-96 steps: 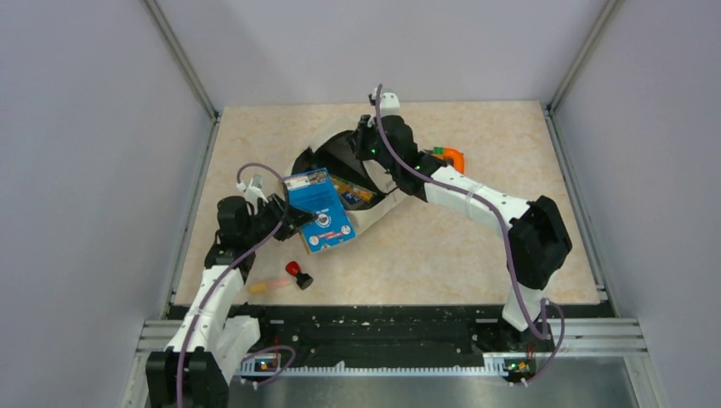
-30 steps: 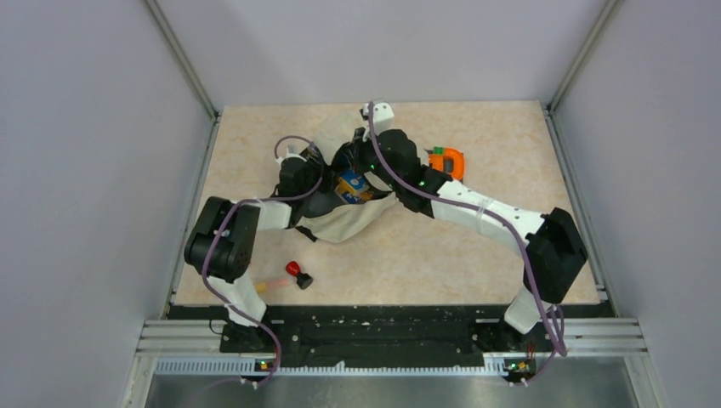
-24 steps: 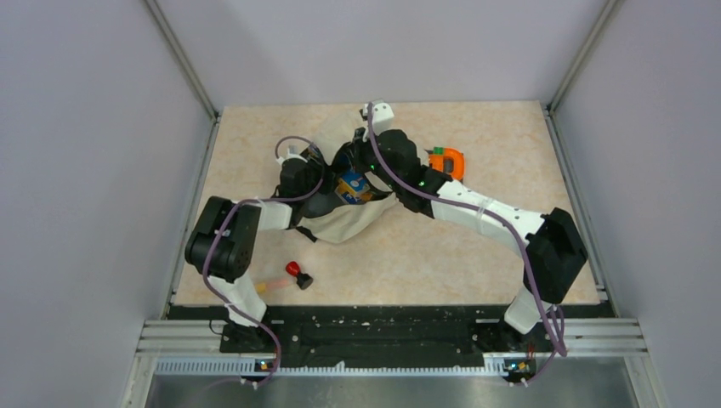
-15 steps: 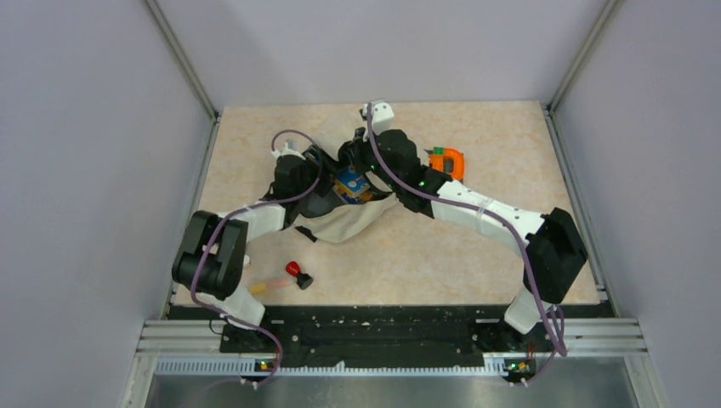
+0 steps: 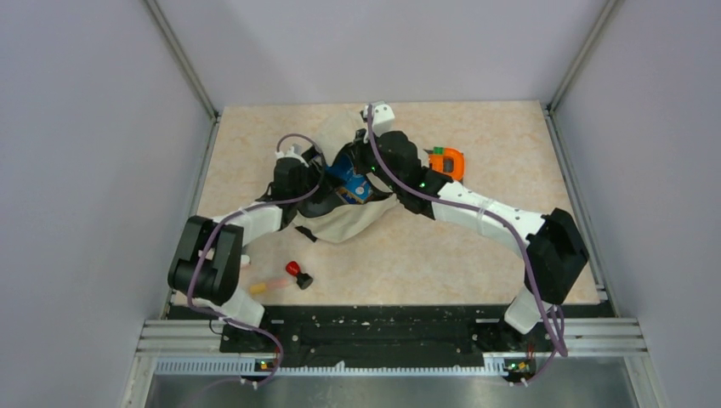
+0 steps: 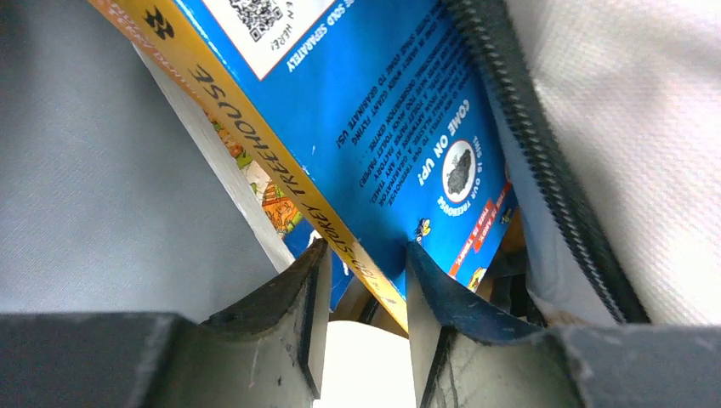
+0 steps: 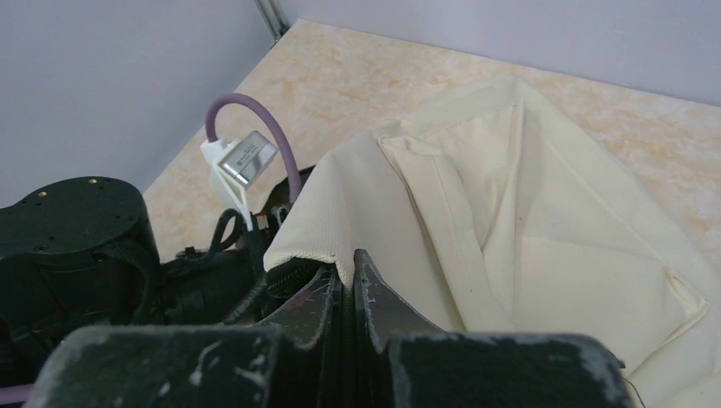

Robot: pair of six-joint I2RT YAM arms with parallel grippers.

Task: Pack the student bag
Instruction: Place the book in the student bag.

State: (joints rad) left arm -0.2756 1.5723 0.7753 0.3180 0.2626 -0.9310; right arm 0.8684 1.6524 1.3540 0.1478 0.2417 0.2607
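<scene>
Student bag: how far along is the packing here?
Partway. An illustrated book already sits inside. In hand: left gripper grips the blue book in the bag mouth, right gripper pinches the student bag rim open. Left: the red-capped item, the orange item on the table.

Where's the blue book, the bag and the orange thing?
blue book (image 6: 366, 119), left wrist view, on its back cover.
student bag (image 7: 527, 212), right wrist view, on its cream fabric.
orange thing (image 5: 447, 161), top view, on its middle.
</scene>
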